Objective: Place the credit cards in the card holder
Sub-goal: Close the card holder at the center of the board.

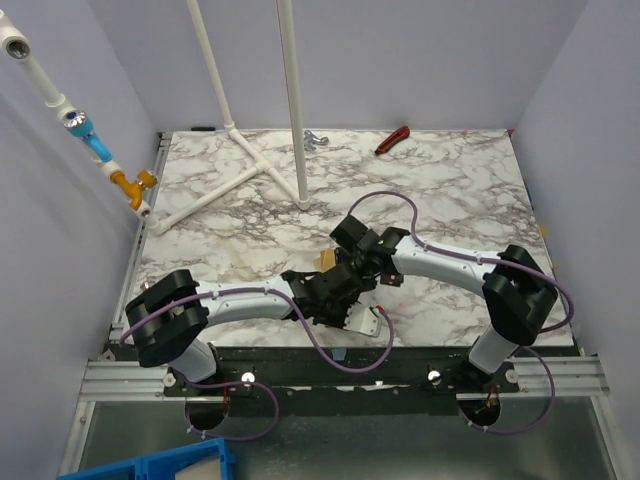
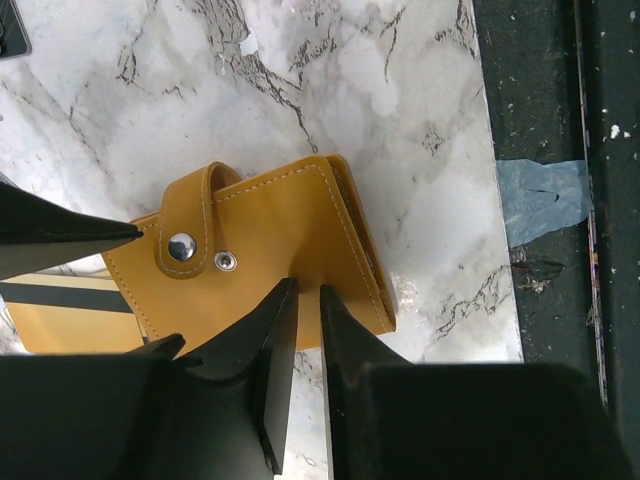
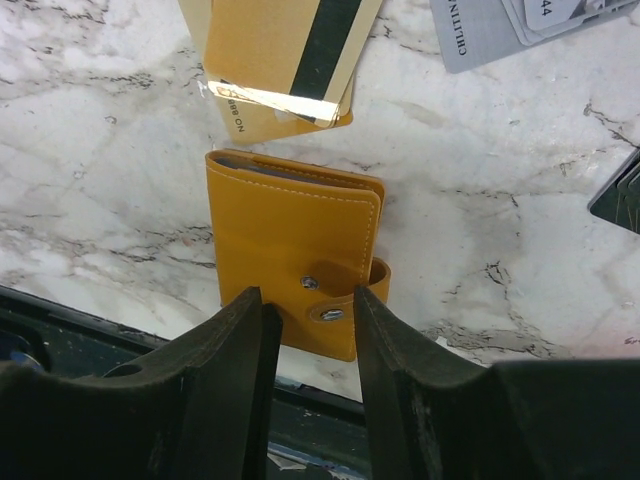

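Observation:
The card holder (image 2: 280,230) (image 3: 290,230) is a mustard-yellow leather wallet lying flat near the table's front edge, its snap strap unfastened. Gold-tan credit cards with a dark stripe (image 3: 265,45) (image 2: 60,325) lie just beyond it. Pale grey cards (image 3: 480,35) lie further off. My left gripper (image 2: 304,290) hovers at the holder's edge, its fingers parted by a narrow slit with nothing in it. The right gripper (image 3: 310,300) stands open, one finger on each side of the strap end. From above, both grippers (image 1: 340,290) meet and hide the holder.
The black front rail (image 2: 540,100) with a strip of blue tape (image 2: 545,195) runs close beside the holder. A white pipe stand (image 1: 295,100), a red-handled tool (image 1: 393,139) and a metal clip (image 1: 318,138) sit at the back. A black pointed shape (image 2: 60,235) covers part of the gold card.

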`<state>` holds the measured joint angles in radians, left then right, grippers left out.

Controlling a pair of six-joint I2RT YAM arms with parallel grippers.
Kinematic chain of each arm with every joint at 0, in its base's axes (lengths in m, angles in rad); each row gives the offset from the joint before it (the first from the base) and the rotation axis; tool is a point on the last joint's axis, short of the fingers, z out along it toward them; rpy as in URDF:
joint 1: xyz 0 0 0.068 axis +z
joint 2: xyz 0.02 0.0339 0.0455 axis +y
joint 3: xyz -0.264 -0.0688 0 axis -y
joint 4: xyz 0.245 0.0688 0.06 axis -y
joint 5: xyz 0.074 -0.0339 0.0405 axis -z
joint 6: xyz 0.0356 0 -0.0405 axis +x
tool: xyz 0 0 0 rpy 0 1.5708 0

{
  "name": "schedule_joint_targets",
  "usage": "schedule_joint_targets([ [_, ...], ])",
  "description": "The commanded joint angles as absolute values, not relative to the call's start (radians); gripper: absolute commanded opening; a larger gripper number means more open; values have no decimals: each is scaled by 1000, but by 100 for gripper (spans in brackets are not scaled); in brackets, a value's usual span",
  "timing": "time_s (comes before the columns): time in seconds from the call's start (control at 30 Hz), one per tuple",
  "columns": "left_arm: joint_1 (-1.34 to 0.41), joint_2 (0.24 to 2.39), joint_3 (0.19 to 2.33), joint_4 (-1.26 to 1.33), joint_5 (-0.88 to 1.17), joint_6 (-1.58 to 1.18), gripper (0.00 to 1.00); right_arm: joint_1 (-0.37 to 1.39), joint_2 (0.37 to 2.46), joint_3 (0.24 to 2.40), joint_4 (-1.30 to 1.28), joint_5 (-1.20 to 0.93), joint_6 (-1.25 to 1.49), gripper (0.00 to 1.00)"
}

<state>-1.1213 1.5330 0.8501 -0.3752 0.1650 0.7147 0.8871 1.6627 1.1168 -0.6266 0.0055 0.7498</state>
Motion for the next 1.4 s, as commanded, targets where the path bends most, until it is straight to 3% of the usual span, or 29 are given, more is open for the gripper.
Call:
schedule_joint_targets([
  [0.0, -1127, 1509, 813, -420, 149, 729, 16, 896, 1690, 1149, -687, 28, 737, 44],
  [0.5, -1124, 1483, 802, -389, 142, 719, 11, 936, 1750, 1201, -748, 64, 752, 42],
  [0.87, -1111, 1470, 801, -378, 151, 712, 8, 956, 1770, 1253, -832, 139, 757, 30],
  [1.1, -1088, 1450, 811, -386, 178, 700, 8, 986, 1786, 1272, -876, 194, 764, 29],
  [1.2, -1083, 1435, 814, -390, 181, 696, 8, 998, 1800, 1288, -876, 199, 768, 43],
  [1.37, -1076, 1399, 817, -408, 192, 698, 8, 1012, 1822, 1293, -874, 212, 789, 46],
])
